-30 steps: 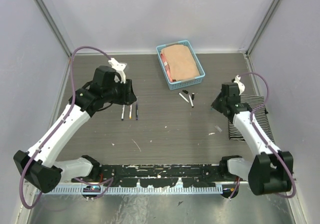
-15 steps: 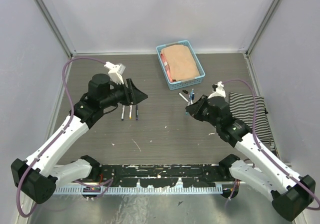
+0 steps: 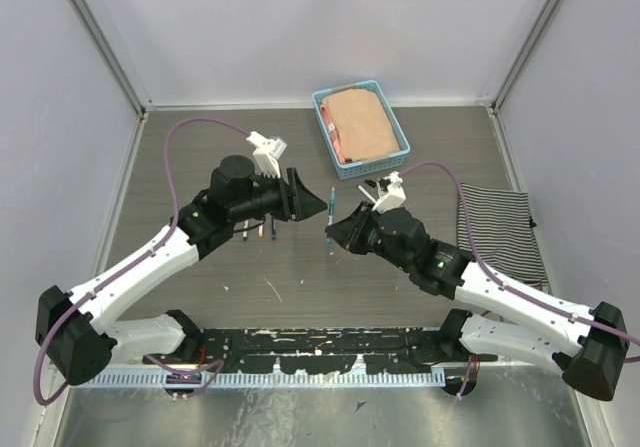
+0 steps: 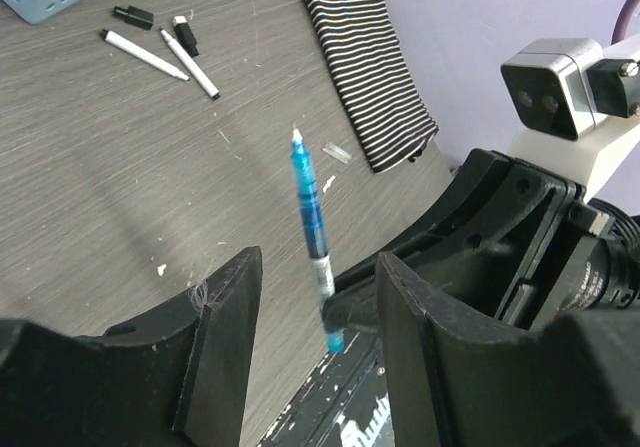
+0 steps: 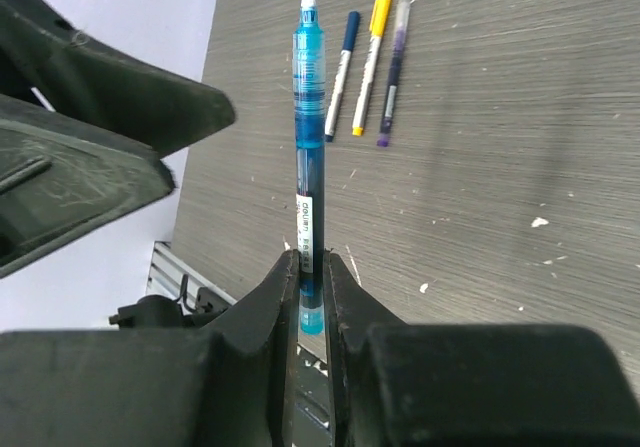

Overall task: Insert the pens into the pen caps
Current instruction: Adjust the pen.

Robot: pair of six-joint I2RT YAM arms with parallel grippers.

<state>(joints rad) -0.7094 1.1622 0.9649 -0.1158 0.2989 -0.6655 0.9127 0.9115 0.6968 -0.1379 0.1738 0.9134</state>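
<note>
Top view: both arms reach in over the middle of the table [image 3: 300,287]. The right pincer [image 3: 335,233] is clenched on a blue pen [image 3: 330,210], which stands between the two arms with its tip toward the far side. The left pincer [image 3: 300,199] sits just left of the pen, jaws spread, nothing in them. A blue basket [image 3: 402,152] at the far edge holds a tan cloth [image 3: 357,117]. A striped cloth [image 3: 500,232] lies at the right. Three pens [image 3: 259,230] lie side by side on the table, partly under the left arm.

Left wrist view: dark fingers stand apart at the bottom of the view – released. The blue pen rises in the gap between them, translucent barrel, fine tip up, touching neither finger as far as I can tell. On the table beyond lie two white pens [image 4: 145,55], uncapped with black ends, near each other at an angle. Two black caps [image 4: 133,15] lie just beside them, loose. The striped cloth is to their right and a basket corner is at top left.

Right wrist view: the jaws are pressed tight on the lower end of the blue pen, which runs straight up the middle of the view. A white label shows just above the grip. Past it the three pens lie parallel on the table – dark-blue, yellow and pale grey ends. The left pincer's black fingers fill the left edge, apart from the pen.
</note>
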